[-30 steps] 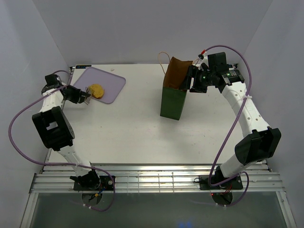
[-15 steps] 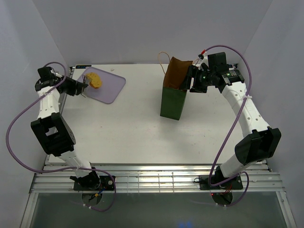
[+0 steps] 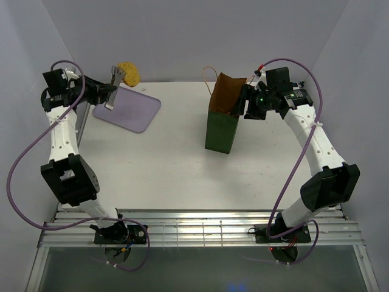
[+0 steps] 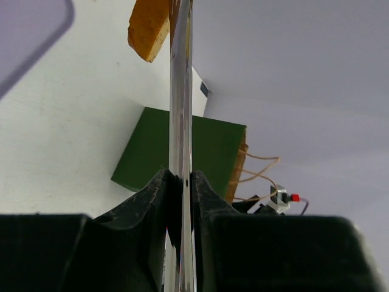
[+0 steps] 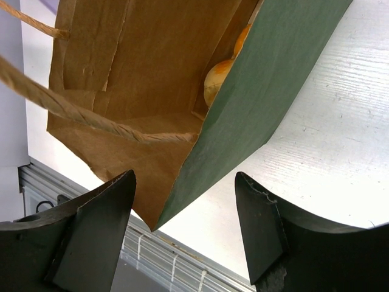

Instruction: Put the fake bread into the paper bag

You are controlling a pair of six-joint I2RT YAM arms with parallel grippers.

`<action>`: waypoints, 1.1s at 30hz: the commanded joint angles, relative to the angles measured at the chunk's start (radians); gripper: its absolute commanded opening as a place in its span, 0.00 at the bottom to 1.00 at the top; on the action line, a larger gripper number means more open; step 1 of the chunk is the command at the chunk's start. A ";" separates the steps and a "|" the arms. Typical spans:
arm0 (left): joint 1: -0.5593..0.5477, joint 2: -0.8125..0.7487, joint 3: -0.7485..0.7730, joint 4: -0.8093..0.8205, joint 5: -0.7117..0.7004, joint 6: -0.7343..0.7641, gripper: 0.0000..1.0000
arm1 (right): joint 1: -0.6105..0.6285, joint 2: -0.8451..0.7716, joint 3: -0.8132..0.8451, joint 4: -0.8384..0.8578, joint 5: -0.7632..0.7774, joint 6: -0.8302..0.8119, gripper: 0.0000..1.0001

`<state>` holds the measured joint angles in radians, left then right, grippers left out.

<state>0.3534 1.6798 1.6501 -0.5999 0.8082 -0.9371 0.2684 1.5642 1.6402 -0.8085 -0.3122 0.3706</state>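
A golden-brown piece of fake bread [image 3: 128, 73] hangs at the tip of a thin metal tool [image 3: 113, 86], above the far edge of the lilac tray [image 3: 130, 111]. My left gripper [image 3: 99, 93] is shut on that tool. In the left wrist view the tool [image 4: 180, 109] shows edge-on with the bread [image 4: 149, 27] at its top. The dark green paper bag [image 3: 221, 129] stands upright at centre right, also in the left wrist view [image 4: 213, 152]. My right gripper [image 3: 244, 101] is open, its jaws either side of the bag's rim corner [image 5: 243, 97]. Two pastries [image 5: 217, 78] lie inside the bag.
The tray holds nothing in the top view; its corner shows in the left wrist view [image 4: 30, 24]. The bag's tan string handles [image 3: 208, 76] stick up at its far side. White walls close in the table on three sides. A metal rail [image 3: 194, 228] runs along the near edge.
My left gripper has lifted the bread off the tray on the metal tool, raising it up and toward the back. The right arm and the bag have not moved.
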 commanded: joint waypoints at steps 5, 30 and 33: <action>-0.105 -0.058 0.102 0.201 0.132 -0.123 0.00 | -0.003 -0.046 0.032 -0.014 0.024 -0.001 0.72; -0.493 0.093 0.475 0.511 0.172 -0.229 0.00 | -0.003 -0.110 0.013 -0.047 0.085 -0.025 0.73; -0.556 0.090 0.470 0.491 0.160 -0.187 0.00 | -0.005 -0.125 0.003 -0.055 0.101 -0.027 0.73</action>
<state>-0.1616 1.7935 2.0979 -0.1226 0.9775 -1.1759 0.2684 1.4925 1.6398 -0.8555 -0.2375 0.3588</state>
